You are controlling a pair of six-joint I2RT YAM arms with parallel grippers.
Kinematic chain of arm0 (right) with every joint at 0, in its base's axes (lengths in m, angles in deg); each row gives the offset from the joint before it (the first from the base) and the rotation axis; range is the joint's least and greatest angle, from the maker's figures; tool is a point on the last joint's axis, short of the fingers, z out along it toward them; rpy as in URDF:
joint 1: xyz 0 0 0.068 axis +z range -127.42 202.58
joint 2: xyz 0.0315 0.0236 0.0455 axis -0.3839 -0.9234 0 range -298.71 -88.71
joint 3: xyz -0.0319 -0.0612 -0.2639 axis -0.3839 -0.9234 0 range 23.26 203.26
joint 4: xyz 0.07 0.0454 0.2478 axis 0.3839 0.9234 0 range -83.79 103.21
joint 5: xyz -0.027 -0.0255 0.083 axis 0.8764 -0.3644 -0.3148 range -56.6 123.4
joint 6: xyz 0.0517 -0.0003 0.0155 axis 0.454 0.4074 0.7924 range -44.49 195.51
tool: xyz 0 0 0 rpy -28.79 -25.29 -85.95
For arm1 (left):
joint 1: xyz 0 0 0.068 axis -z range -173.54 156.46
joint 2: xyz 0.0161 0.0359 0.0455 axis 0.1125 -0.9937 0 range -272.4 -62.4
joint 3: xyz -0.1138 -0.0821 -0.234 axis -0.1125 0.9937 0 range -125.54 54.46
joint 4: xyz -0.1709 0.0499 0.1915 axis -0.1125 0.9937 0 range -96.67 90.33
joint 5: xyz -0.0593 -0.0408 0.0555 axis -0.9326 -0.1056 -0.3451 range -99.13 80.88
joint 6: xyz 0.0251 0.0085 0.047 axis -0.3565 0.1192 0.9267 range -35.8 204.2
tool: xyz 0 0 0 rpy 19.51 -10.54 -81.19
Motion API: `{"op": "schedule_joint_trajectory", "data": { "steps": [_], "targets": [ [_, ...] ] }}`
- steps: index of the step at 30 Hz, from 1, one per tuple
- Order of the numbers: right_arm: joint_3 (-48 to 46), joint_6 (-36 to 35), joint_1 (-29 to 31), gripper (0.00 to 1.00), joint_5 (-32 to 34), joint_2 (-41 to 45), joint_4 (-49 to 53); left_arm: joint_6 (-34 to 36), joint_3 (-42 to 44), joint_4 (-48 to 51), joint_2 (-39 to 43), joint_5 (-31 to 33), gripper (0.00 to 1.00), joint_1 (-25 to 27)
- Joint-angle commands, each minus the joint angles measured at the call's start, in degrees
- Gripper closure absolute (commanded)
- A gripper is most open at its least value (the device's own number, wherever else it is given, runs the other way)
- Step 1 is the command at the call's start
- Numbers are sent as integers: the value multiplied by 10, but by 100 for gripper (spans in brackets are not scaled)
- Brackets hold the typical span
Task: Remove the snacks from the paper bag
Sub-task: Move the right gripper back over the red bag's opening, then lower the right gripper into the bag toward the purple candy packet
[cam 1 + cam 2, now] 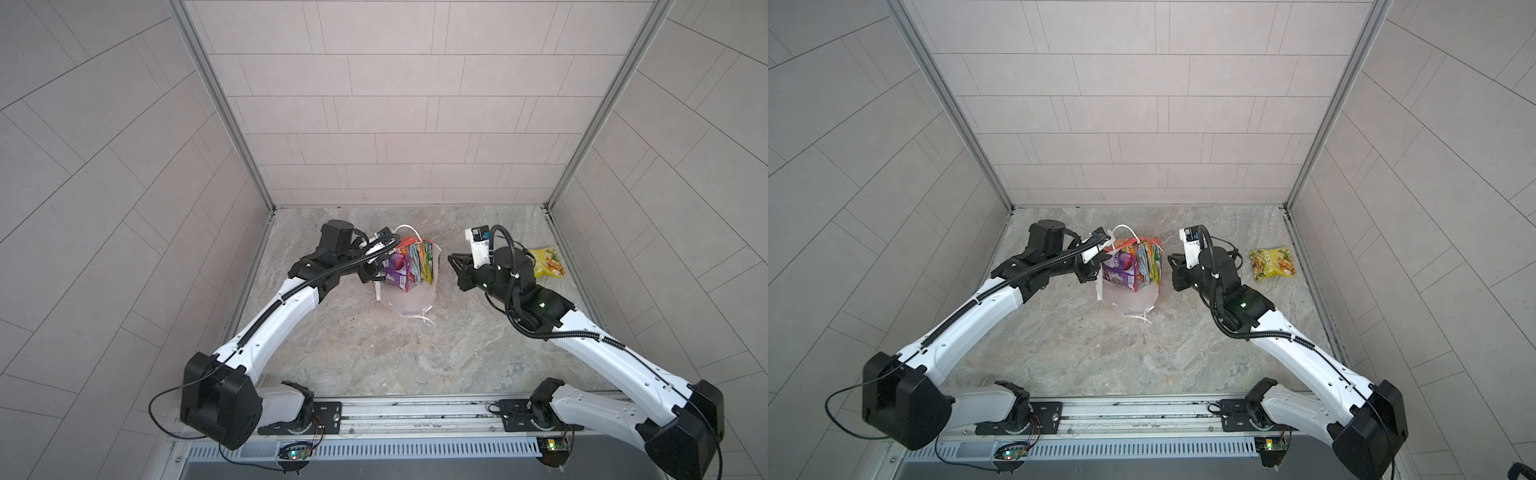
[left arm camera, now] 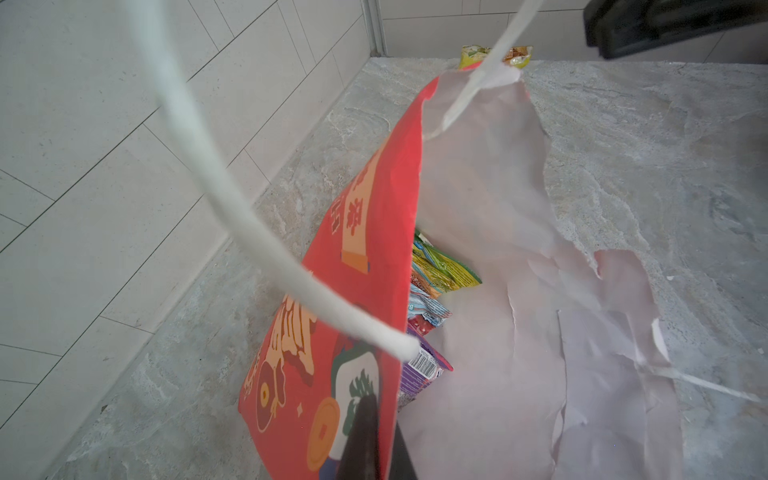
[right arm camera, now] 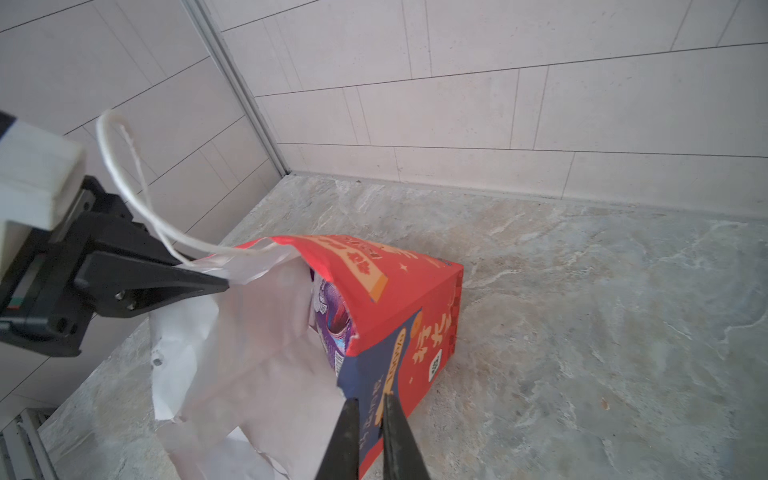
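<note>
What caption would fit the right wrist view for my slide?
Torn red paper bag pinched at its white rim by the left gripper, a purple snack packet showing inside.

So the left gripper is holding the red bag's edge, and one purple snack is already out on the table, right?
Nearly. The snack out on the table is the yellow-green packet, not purple; both top views show it. The left gripper does hold the red bag by its edge.

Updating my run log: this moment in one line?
left end effector: shut on paper bag rim | right end effector: right of bag, empty | yellow-green snack out
</note>
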Motion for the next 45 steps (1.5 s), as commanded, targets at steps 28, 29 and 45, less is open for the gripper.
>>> {"op": "schedule_joint_trajectory", "data": {
  "steps": [28, 29, 45],
  "targets": [
    [44, -3, 156, 95, 146, -285, -205, -6, -13, -11, 17, -32, 100, 5],
    [44, 5, 157, 95, 157, -294, -209, -6, -12, -11, 17, -31, 100, 5],
    [91, 52, 142, 53, 209, -384, -176, -4, -8, -16, 22, -29, 100, 5]
  ]
}}
